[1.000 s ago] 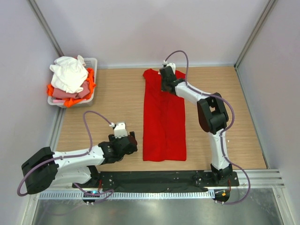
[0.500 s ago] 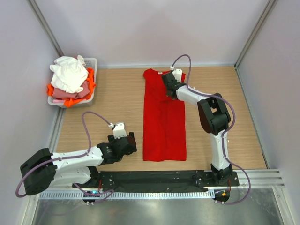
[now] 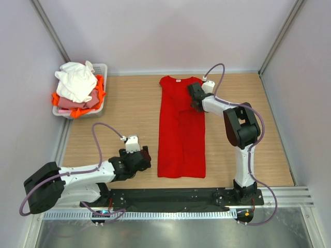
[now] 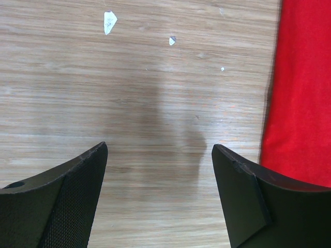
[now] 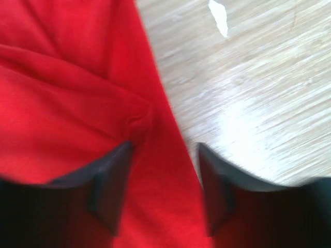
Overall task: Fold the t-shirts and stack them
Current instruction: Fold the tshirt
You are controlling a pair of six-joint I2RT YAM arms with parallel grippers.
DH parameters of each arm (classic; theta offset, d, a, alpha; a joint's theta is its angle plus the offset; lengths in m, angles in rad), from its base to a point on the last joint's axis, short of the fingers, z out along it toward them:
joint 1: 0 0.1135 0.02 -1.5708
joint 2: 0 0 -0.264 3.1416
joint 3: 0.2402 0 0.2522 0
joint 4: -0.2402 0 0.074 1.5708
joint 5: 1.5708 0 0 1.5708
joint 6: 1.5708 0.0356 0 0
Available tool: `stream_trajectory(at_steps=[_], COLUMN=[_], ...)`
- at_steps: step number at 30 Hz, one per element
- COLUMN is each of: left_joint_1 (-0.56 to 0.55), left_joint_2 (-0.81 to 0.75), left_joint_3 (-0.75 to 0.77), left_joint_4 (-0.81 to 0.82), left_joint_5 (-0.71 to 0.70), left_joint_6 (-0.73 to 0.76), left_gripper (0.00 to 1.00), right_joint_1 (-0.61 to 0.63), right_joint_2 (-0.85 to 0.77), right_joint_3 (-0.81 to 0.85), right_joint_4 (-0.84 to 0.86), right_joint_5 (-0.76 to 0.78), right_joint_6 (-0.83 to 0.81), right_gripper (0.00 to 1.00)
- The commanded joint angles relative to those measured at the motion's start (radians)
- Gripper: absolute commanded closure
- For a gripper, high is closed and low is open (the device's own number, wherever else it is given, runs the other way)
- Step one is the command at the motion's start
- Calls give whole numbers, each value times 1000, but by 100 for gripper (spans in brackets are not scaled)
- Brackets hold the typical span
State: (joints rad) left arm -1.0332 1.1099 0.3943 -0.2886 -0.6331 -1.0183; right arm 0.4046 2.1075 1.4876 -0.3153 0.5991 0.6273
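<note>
arms [image 3: 83,176]: white links, black joints | cables [image 3: 94,135]: mauve loops | fingers [image 4: 72,201]: black, wedge-shaped

The red t-shirt [image 3: 181,134] is soft matt cloth, lightly creased. The table [image 4: 129,103] is pale wood grain — smooth, faintly sheeny (a few chipped flecks); the basket [image 3: 101,67], white plastic.

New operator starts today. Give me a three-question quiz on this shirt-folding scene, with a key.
1. True or false: the red t-shirt lies on the wooden table, outside the white basket.
2. What tops the pile in the basket? A) a white t-shirt B) a blue towel C) a gripper
3. Which gripper is open over bare wood, beside the red t-shirt?
Key: 1 true; 2 A; 3 the left gripper.
</note>
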Motion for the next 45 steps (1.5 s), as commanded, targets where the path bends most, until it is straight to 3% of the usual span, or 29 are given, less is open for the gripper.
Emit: stream_trajectory(at_steps=[1,4,9,13,21,28,36,45], left_joint_1=[-2,-2,-2,-2,-2,-1,-2,-2], left_joint_2=[25,44,48,48,48,41,68,105], left_joint_3=[34,46,49,46,46,41,55,74], left_joint_4=[11,8,6,8,11,16,16,12], left_joint_5=[-33,-31,-30,-30,-36,-42,-46,-48], left_joint_6=[-17,-17,-19,-19,-14,-17,-14,-8], left_gripper=[17,17,17,17,17,17,17,17], right_joint_1=[-13,-13,-13,-9,19,19,11,-50], right_joint_2=[-61,-81,-191,-221,-98,100,200,218], right_joint_3=[-35,-65,-193,-190,29,296,393,387], right_joint_4=[41,70,221,306,274,173,134,76], right_joint_5=[-51,-79,-82,-159,-278,-328,-337,-283], right_joint_6=[46,43,-13,-95,-161,-135,-112,-80], right_gripper=[24,16,16,17,29,55,55,56])
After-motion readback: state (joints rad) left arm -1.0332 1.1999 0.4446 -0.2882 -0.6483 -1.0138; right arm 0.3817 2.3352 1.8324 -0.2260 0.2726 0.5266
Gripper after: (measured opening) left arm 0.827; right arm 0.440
